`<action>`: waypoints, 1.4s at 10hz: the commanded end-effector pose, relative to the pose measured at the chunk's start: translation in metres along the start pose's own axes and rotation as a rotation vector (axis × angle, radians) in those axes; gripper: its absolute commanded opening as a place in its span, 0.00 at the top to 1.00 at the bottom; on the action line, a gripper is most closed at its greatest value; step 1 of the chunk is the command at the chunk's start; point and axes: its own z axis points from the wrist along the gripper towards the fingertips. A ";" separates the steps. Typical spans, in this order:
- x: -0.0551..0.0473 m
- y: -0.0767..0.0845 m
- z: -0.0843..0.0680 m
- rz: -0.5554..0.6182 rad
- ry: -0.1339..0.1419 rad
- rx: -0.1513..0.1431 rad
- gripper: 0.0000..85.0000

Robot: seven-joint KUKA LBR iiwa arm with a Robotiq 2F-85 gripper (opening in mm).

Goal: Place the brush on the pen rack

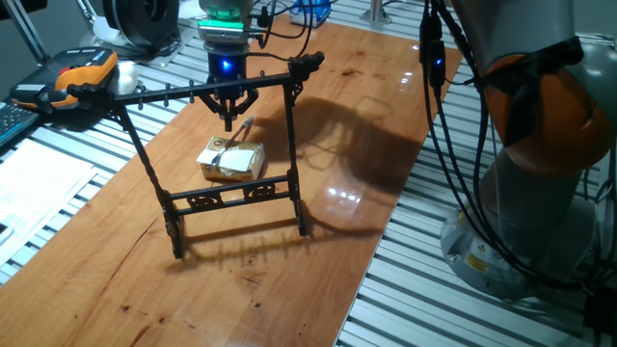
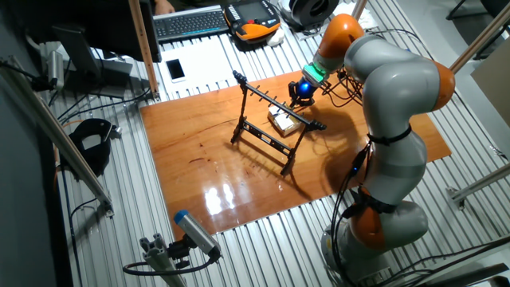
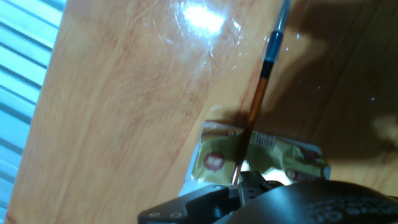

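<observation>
brush [image 3: 261,93] lies across yellowish block [image 1: 231,160] behind pen rack [image 1: 222,198]; tool [image 1: 228,118] above, grip state unclear.

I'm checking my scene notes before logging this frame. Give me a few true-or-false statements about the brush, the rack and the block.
1. The pen rack stands upright on the wooden board. True.
2. The brush hangs from the rack's pegs. False: it leans on the yellowish block.
3. The block lies in front of the rack, camera-side, in one fixed view. False: it lies behind.
4. The tool hovers near the brush. True.
</observation>
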 end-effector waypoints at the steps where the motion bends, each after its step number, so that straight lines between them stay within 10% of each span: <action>1: -0.003 -0.002 0.002 -0.003 -0.001 -0.006 1.00; 11: -0.017 -0.009 0.014 0.112 0.011 -0.039 1.00; 14: -0.019 -0.010 0.015 0.192 0.102 -0.040 1.00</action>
